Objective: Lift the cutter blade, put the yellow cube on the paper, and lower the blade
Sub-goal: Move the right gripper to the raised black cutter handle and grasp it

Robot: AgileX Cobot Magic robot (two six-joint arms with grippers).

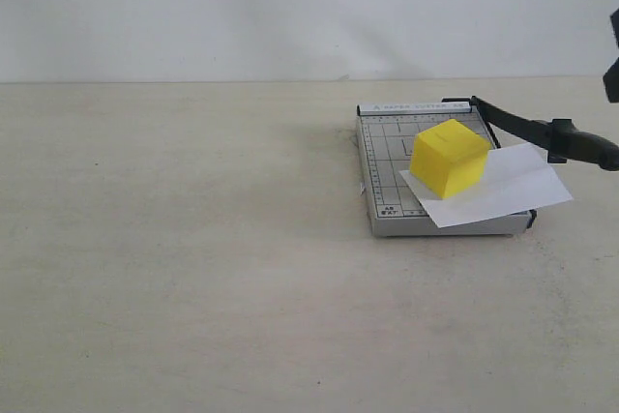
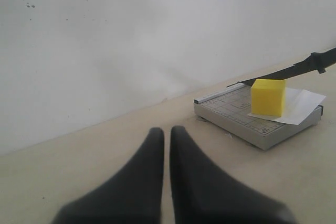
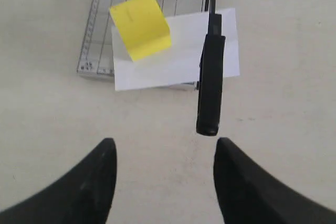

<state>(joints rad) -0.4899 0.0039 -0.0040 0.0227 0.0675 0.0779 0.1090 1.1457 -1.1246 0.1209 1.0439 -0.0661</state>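
The yellow cube (image 1: 449,155) rests on the white paper (image 1: 503,191), which lies across the grey gridded trimmer base (image 1: 387,157). The black cutter blade (image 1: 542,131) stands raised at a slant, its thick handle hanging out past the base's right side. In the right wrist view the handle (image 3: 211,85) points toward my right gripper (image 3: 164,148), which is open and empty just short of the handle's end. My left gripper (image 2: 167,132) is shut with nothing in it, well above the table and well away from the trimmer (image 2: 236,116) and cube (image 2: 268,97).
A bare beige tabletop (image 1: 174,239) spreads left and in front of the trimmer. A white wall (image 1: 290,7) runs behind it. A dark part of the right arm (image 1: 612,70) shows at the right edge of the exterior view.
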